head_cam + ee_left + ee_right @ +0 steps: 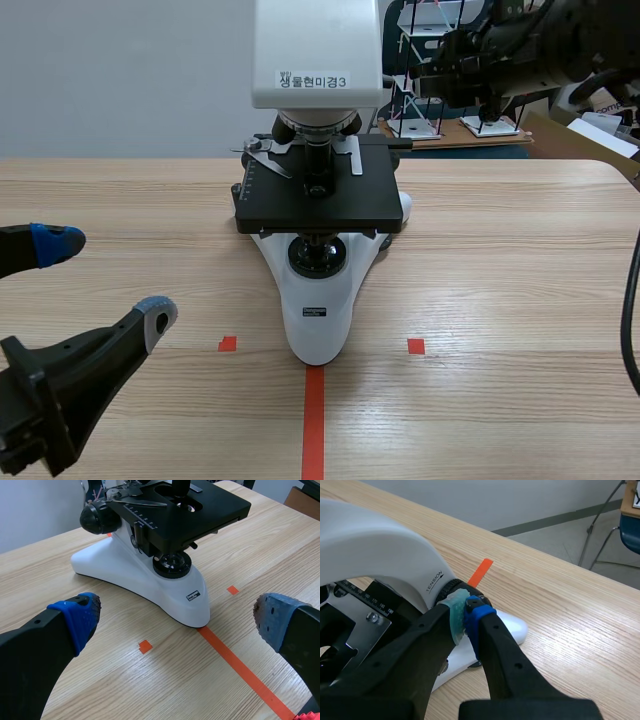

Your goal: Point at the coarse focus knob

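Observation:
A white microscope [318, 300] with a black stage [320, 200] stands mid-table. In the right wrist view my right gripper [466, 611] is shut, its pads pressed together. Their tips touch the black ridged focus knob [454, 585] on the side of the microscope's white arm [370, 535], by the word TENSION. The right arm [510, 50] comes in high, behind the microscope. My left gripper [112, 278] stands open near the table's front left, holding nothing. It faces the microscope's base [150, 580], and a black knob [97, 516] shows on the near side.
A label sits on the microscope head [315, 80]. Chairs and a white frame model [420, 70] stand beyond the table's far edge. A cable [630, 300] hangs at the right. Bare wood lies on both sides of the microscope.

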